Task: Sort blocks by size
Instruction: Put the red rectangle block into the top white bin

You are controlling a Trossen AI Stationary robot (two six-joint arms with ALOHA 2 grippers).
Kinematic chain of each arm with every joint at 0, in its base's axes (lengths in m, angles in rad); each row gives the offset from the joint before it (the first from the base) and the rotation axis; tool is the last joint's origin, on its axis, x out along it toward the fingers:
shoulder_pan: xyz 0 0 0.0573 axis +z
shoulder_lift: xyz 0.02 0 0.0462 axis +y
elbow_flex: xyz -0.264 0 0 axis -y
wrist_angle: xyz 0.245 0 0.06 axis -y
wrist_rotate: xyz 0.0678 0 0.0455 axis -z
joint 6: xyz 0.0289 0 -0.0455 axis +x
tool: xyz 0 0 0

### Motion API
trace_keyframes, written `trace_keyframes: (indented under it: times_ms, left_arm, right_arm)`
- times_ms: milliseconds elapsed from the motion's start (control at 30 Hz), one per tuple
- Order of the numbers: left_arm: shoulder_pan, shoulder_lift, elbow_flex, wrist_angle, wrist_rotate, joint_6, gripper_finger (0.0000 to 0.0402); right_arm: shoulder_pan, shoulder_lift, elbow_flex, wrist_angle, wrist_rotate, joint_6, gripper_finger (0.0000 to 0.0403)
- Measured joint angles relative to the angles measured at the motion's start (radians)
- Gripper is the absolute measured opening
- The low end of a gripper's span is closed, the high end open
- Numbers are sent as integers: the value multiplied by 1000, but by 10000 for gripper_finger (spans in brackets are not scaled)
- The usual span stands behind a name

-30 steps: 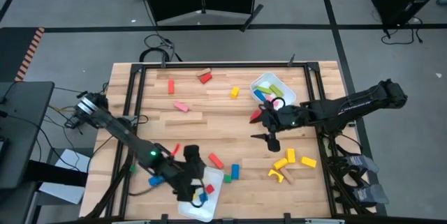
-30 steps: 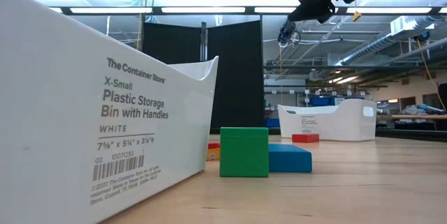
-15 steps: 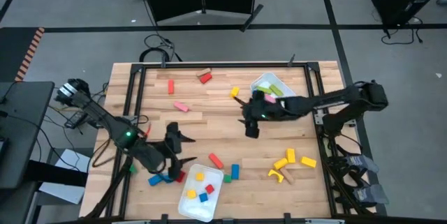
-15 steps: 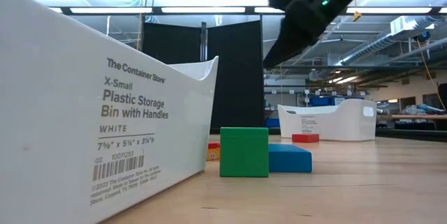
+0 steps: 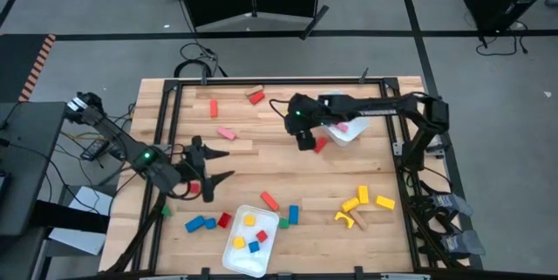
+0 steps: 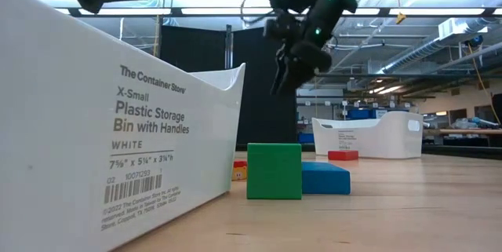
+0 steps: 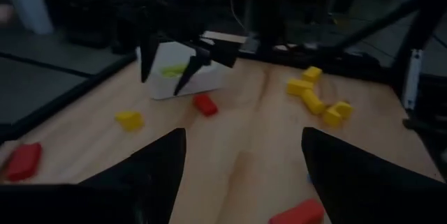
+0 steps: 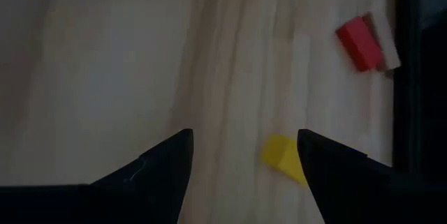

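1. Wooden blocks (image 5: 225, 133) are lying scattered over the table (image 5: 261, 167); some are sitting in the near tray (image 5: 237, 258), and a yellow cube (image 5: 293, 115) is lying just beside our right gripper (image 5: 302, 139).
2. We are holding both grippers open and empty, the left gripper (image 5: 215, 167) hovering near the table's left side.
3. We are risking nudging the yellow cube away if the right fingers descend off-centre; its exact alignment is hard to judge.

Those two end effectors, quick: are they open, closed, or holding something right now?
Left end effector: open, holding nothing, above the table's left side.
Right end effector: open, holding nothing, above the table's middle near a small yellow block.
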Motion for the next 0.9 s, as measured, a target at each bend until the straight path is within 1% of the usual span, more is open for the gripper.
trace_keyframes:
  times_ms: [100, 200, 333, 433, 567, 700, 800, 900]
  left_arm:
    - [0, -25, -20, 1, -36, 27, 292]
    - [6, -36, -35, 3, -68, 41, 292]
    - [27, -44, -53, 23, -66, 50, 292]
    - [32, -45, -62, 30, -55, 24, 292]
    - [33, -45, -73, 30, -54, 4, 292]
    - [34, -45, -73, 31, -59, 1, 292]
    - [34, -45, -73, 31, -68, 6, 292]
    - [34, -45, -73, 31, -70, 19, 292]
  right_arm:
    - [-41, 43, 32, -83, 0, -123, 268]
    - [-93, 109, 75, -157, -14, -196, 268]
    - [-146, 205, 145, -233, -32, -229, 268]
    - [-163, 239, 179, -273, -70, -240, 268]
    - [-150, 253, 187, -321, -73, -254, 268]
    - [-116, 222, 184, -415, -75, -192, 268]
    - [-79, 188, 152, -447, -76, -143, 268]
    - [-30, 156, 86, -442, -75, -126, 268]
